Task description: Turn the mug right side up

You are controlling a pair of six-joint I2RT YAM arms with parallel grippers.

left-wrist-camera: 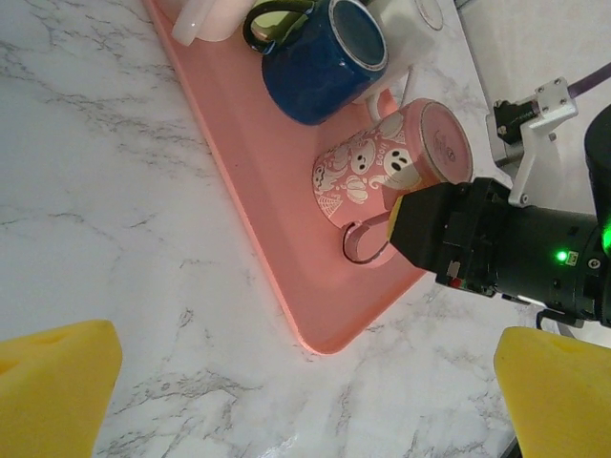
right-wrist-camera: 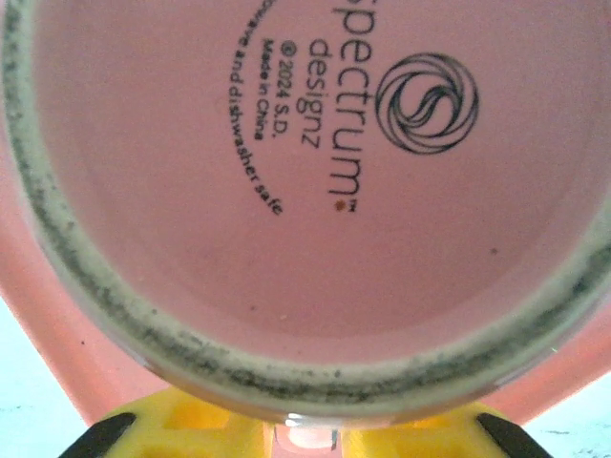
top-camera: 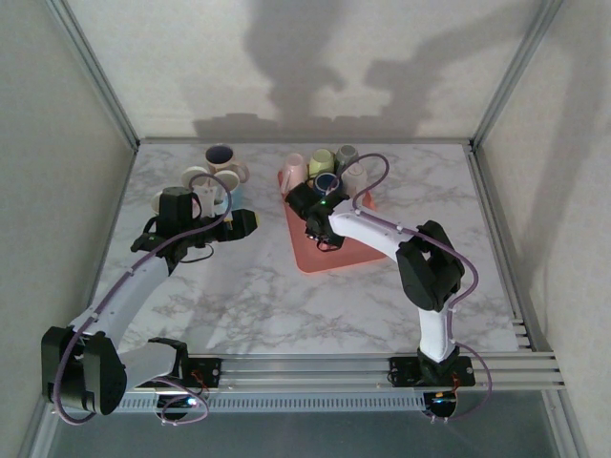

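Right gripper [right-wrist-camera: 305, 437] part open at mug [left-wrist-camera: 377, 172] handle on tray [left-wrist-camera: 258, 181] (mug tipped over); left gripper [left-wrist-camera: 305, 401] gaped wide.

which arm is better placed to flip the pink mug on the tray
Right. The right hand sits against the pink mug on the tray; the left hand hangs open over the marble, apart.

Even light; long shadows; close-up perhaps soft

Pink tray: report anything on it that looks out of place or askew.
One thing: the pink patterned mug on the pink tray stands upside down, its stamped base facing up, while the blue mug beside it shows its open mouth. The right gripper is at its handle.
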